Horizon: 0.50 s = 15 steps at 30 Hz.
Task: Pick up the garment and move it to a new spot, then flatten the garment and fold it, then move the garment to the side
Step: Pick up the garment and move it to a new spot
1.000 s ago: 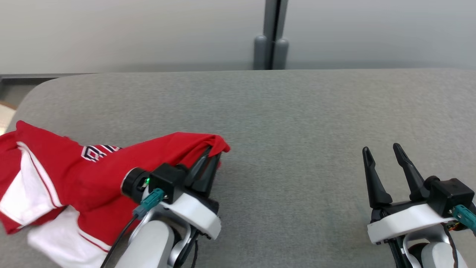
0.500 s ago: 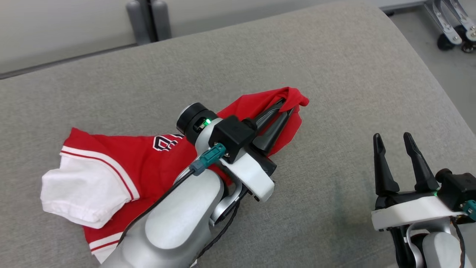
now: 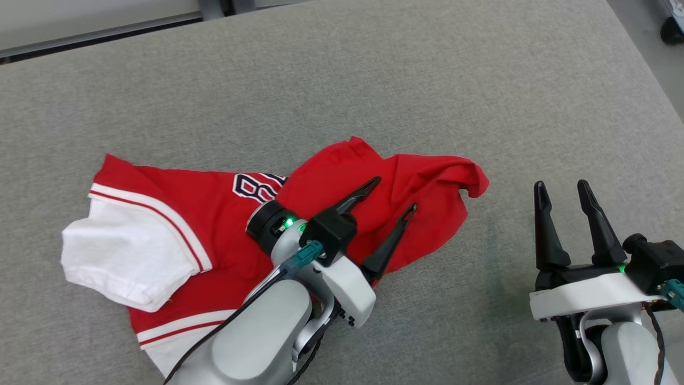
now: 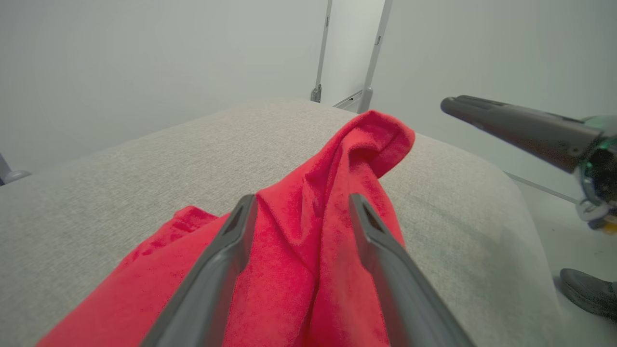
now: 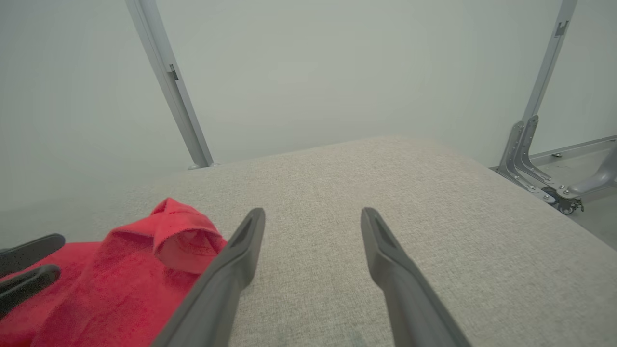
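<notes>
The garment (image 3: 214,214) is a red jersey with white sleeves and trim, lying crumpled on the grey padded surface (image 3: 374,80). Its right end is bunched into a raised fold (image 3: 459,176). My left gripper (image 3: 393,193) hovers over the red cloth with its fingers spread apart and nothing pinched between them; the left wrist view shows the garment (image 4: 308,231) under the open left gripper (image 4: 301,202). My right gripper (image 3: 561,184) stands open over bare grey fabric to the right of the garment. In the right wrist view the right gripper (image 5: 313,214) is open, with the red fold (image 5: 178,236) at lower left.
The grey surface curves down at its right edge (image 3: 652,91), with floor beyond. Metal frame posts (image 5: 168,82) stand behind the surface, and a wheeled metal base (image 5: 544,178) sits on the floor to the right. A dark shoe-like object (image 4: 588,291) is on the floor.
My left gripper has opened and let go of the red cloth, which now lies slack on the surface. The head camera has tilted and turned. The right gripper stays open.
</notes>
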{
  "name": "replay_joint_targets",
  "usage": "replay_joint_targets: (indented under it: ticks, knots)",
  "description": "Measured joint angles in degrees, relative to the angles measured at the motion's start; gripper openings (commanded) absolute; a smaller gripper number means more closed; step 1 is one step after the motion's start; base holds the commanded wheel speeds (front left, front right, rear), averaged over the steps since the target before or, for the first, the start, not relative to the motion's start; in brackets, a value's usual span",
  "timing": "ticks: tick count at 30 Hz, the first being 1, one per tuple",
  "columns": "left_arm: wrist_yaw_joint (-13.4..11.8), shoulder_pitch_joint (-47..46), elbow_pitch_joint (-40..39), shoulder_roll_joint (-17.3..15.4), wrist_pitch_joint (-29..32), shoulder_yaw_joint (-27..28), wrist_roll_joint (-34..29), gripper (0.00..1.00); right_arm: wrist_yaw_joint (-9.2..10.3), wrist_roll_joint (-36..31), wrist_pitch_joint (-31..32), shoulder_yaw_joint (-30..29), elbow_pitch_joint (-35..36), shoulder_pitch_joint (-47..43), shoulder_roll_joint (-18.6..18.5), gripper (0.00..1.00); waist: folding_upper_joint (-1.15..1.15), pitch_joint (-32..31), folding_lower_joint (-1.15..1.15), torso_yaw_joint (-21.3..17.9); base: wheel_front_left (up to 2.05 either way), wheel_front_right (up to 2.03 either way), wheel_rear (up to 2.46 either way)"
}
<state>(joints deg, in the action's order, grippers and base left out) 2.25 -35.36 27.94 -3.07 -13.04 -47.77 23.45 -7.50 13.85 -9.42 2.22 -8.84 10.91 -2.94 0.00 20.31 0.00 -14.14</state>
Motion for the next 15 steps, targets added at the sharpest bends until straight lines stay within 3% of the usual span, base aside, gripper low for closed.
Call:
replay_joint_targets:
  ticks: [6, 11, 15]
  knots:
    - [-4.5, 5.9, -5.3, -3.0, -1.7, 5.6, 1.9, 1.00, 0.00, -0.9, 0.7, -1.2, 0.3, -0.6, -0.5, 1.00, 0.00, -3.4, 0.00, 4.4, 0.00, 0.00, 0.00]
    - [-8.6, 10.8, -10.7, -5.7, -2.0, 14.3, 3.8, 1.00, 0.00, -1.6, 2.4, -2.5, 2.0, -2.4, -1.2, 1.00, 0.00, -6.3, 0.00, 8.2, 0.00, 0.00, 0.00]
    - [-10.0, 15.2, -14.0, -7.1, -2.1, 21.5, 4.6, 1.00, 0.00, -2.0, 3.7, -3.4, 3.4, -3.7, -1.8, 1.00, 0.00, -8.4, 0.00, 11.1, 0.00, 0.00, 0.00]
